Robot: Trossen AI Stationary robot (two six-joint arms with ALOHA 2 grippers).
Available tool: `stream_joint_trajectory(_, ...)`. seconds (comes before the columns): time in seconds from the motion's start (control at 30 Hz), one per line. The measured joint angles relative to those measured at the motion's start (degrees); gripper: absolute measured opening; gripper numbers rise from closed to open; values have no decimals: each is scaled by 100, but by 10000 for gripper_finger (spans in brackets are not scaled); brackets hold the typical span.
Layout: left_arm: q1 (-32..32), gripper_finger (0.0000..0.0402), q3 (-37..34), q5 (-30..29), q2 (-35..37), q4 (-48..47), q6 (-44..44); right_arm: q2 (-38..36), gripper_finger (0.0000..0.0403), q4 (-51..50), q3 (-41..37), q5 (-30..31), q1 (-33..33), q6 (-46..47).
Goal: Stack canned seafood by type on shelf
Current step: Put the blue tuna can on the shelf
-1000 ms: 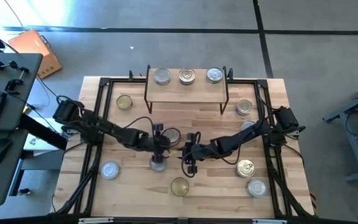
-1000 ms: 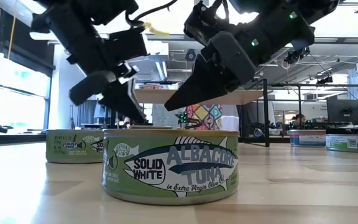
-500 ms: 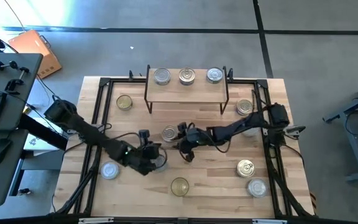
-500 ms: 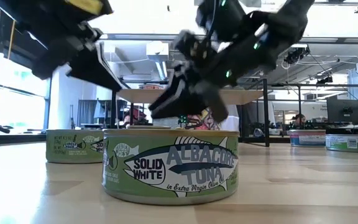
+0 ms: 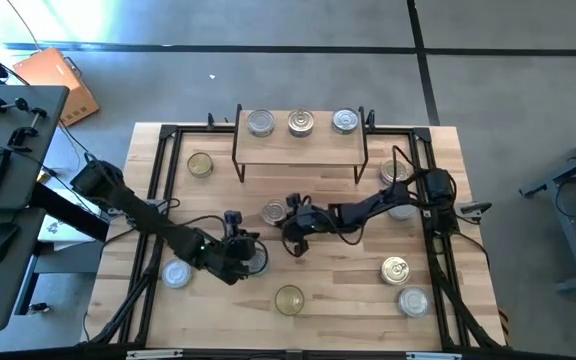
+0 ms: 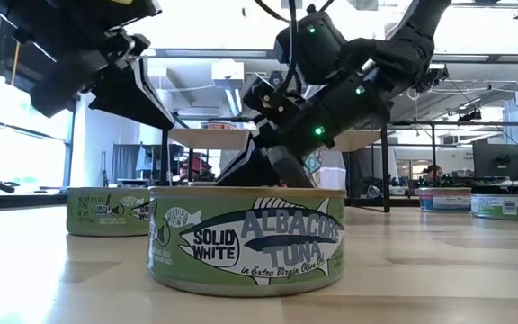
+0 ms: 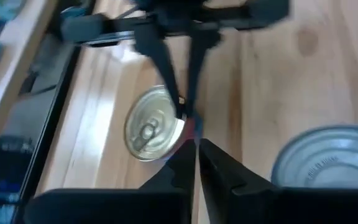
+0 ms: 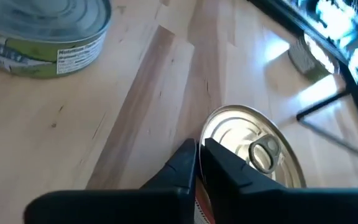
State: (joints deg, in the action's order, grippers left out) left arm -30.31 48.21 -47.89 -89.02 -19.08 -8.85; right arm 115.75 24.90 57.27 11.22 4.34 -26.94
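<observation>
**Right gripper** (image 5: 293, 228): centre of the high view, fingers closing on the rim of the pull-ring tin (image 5: 273, 213), low over the table (image 5: 348, 290).

**Left gripper** (image 5: 236, 255): lower left of centre, closed and empty, next to a plain-topped tin (image 5: 255, 262).

**Canned seafood, loose:** short round metal tins scattered across the table.
- Gold lids at upper left (image 5: 200, 165) and bottom centre (image 5: 289, 298).
- Silver lids at lower left (image 5: 176, 273) and along the right side (image 5: 393, 172).

**Canned seafood, shelved:** three silver tins in a row (image 5: 301, 122) on the shelf (image 5: 298, 146), at top centre.

**Shelf:** pale wood board on thin black wire legs.

**Materials:**
- Lids are smooth, ridged and reflective.
- Side walls carry a glossy printed wrap, green on the albacore tin (image 6: 245, 238) in the low view.
- The table is matt butcher-block.

**Handling, as judged:**
- The tins are rigid and will not give under squeeze, and they are probably dense for their size.
- Walls are slick, so a grip across the full diameter at mid-height looks best.
- The jaws must part wide before descending.
- The raised rim gives a slight catch; the pull ring is too flimsy to use as a hold.
- Flat lids should stack steadily if centred, though an off-centre tin may slide.
</observation>
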Motion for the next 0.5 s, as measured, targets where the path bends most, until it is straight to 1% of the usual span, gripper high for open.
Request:
stream_joint_trajectory(0.07, 3, 34, 0, 136, -41, 26, 342, -122, 14, -212, -6, 20, 21, 343)
stream_joint_trajectory(0.2, 101, 87, -3, 238, -216, 286, 821, -472, 4, -905, -21, 11, 102, 876)
stream_joint_trajectory(0.37, 394, 152, -7, 235, -593, 1121, 1399, -865, 2, -1454, -45, -266, 351, 1288)
stream_joint_trajectory(0.43, 503, 170, -7, 279, -773, 1472, 1567, -978, 2, -1463, -87, -432, 452, 1390)
stream_joint_trajectory(0.5, 616, 181, -7, 495, -952, 1787, 1785, -1083, 1, -1555, -128, -576, 548, 1503)
